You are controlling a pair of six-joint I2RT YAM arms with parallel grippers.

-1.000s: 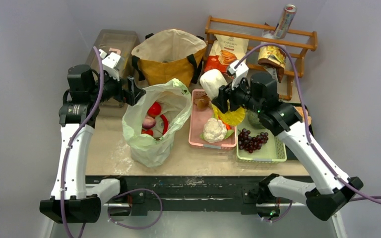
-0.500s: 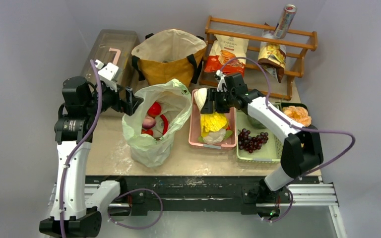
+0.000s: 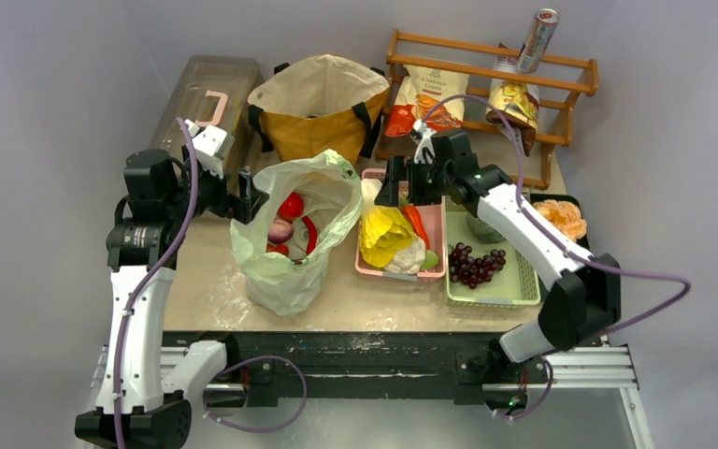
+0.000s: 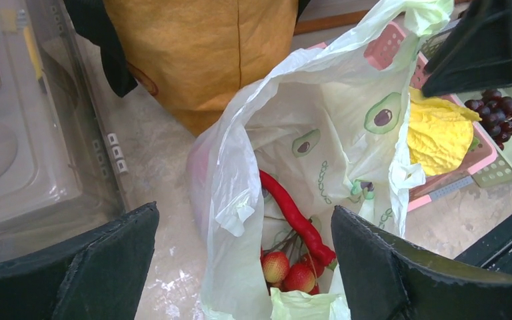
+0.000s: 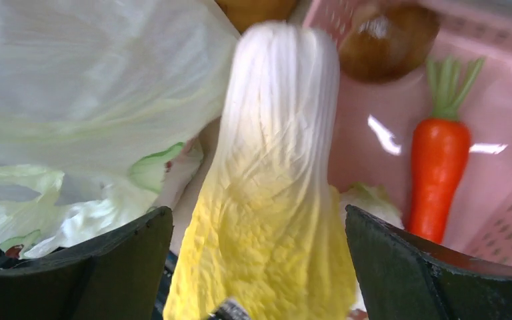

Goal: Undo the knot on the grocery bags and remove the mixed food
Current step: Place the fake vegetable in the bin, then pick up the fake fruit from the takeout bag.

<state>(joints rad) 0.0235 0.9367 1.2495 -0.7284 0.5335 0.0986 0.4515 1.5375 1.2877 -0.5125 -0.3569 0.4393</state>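
One change: the Napa cabbage (image 3: 383, 234) has left my right gripper (image 3: 391, 192). A second ago I was carrying it over the trays. Now it lies in the pink tray (image 5: 493, 107), centre of the top view, white stem toward the top edge.
Right gripper: fingers spread wide, clear of the cabbage on both sides, holding nothing, hanging just over the tray's upper end.
Left gripper (image 3: 251, 198): also wide and empty, at the left rim of the pale-green plastic bag (image 3: 285, 271). It has barely shifted in the last second.
Meaning: one more food item is delivered, and the right arm looks free for the next pick.
Bag knot: I read it as already undone, since the bag mouth gapes, left of centre.
Left in bag: red chilli (image 4: 293, 213), small red fruits (image 4: 290, 270), purple onion (image 3: 280, 231), round red fruit (image 3: 290, 206). I judge the task partway done.
Already out: grapes (image 3: 472, 262) in the green basket (image 3: 514, 281), right of centre.
Tote (image 3: 323, 112): upper centre, mouth open, contents not visible in any view.
Left wrist only: the chilli's full length, with the small red fruits at bottom centre.
Right wrist only: carrot (image 5: 440, 173) fully clear, and the brown mushroom (image 5: 387, 40) at top right. In the top view the mushroom is hidden.
Top only: where both arms and both trays sit relative to each other.
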